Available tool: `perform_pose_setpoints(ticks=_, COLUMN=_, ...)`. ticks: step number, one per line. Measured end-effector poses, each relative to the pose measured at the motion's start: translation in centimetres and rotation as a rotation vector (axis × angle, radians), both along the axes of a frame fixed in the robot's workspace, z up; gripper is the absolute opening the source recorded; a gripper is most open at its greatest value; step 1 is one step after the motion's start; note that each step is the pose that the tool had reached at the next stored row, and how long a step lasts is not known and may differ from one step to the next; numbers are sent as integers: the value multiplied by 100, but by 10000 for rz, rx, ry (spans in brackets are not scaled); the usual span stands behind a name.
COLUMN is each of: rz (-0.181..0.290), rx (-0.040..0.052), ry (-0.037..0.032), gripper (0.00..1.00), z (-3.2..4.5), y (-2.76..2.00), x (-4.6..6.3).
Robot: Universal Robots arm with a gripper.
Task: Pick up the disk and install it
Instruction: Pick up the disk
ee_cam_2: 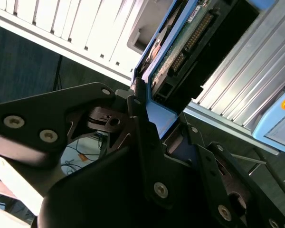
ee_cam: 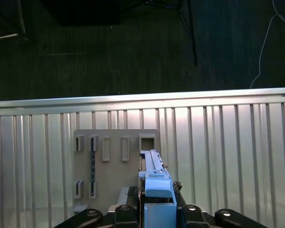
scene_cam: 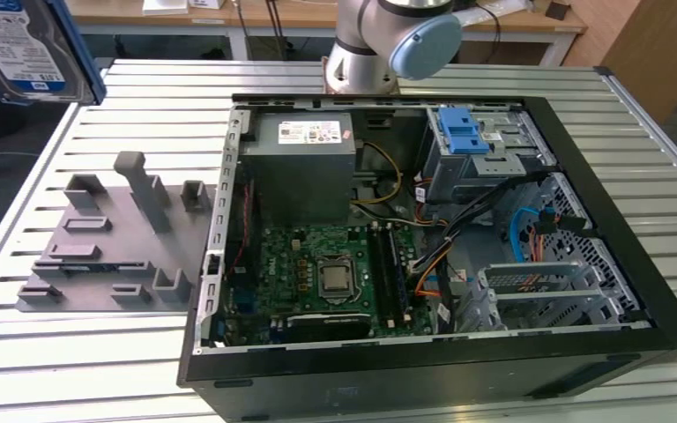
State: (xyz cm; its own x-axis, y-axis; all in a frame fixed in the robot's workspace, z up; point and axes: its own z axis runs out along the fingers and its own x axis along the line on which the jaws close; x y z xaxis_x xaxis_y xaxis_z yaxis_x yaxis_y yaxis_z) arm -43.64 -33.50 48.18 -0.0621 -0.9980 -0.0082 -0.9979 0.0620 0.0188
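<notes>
grip: claw (ee_cam_2: 159,111) closed narrowly on the disk (scene_cam: 21,44), pinching its blue-railed edges | place: disk aloft above the grey fixture plate (scene_cam: 115,238); well apart from the open computer case (scene_cam: 433,220) | handling: judged rigid, fairly heavy, shock-sensitive; hold by the rails, not the circuit board

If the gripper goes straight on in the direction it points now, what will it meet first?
Probably the grey fixture plate on the slatted table: the gripper, shut on the disk, points down near the plate's edge. Depth is unclear.
</notes>
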Motion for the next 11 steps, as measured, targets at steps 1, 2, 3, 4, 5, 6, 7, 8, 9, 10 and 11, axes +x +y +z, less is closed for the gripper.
perform_pose_setpoints(ticks=1, rz=0, rx=0, ry=0, gripper=36, z=0, y=-19, x=0)
perform_pose_setpoints(ticks=2, rz=1, rx=0, ry=-1, gripper=36, z=-1, y=-39, x=0)
perform_pose_setpoints(ticks=3, rz=1, rx=-1, ry=1, gripper=36, z=0, y=-64, x=0)
perform_pose_setpoints(ticks=4, rz=1, rx=-1, ry=1, gripper=36, z=0, y=-88, x=0)
perform_pose_setpoints(ticks=5, rz=1, rx=-1, ry=0, gripper=36, z=0, y=-110, x=0)
perform_pose_setpoints(ticks=6, rz=1, rx=-1, ry=-1, gripper=36, z=-1, y=-128, x=0)
perform_pose_setpoints(ticks=7, rz=0, rx=-1, ry=0, gripper=36, z=-1, y=-145, x=0)
perform_pose_setpoints(ticks=8, rz=0, rx=-1, ry=0, gripper=36, z=0, y=-161, x=0)
perform_pose_setpoints(ticks=9, rz=0, rx=-1, ry=0, gripper=36, z=-1, y=-178, x=0)
perform_pose_setpoints(ticks=10, rz=0, rx=0, ry=-1, gripper=36, z=-2, y=-202, x=0)
perform_pose_setpoints(ticks=11, rz=0, rx=0, ry=0, gripper=36, z=-2, y=-226, x=0)
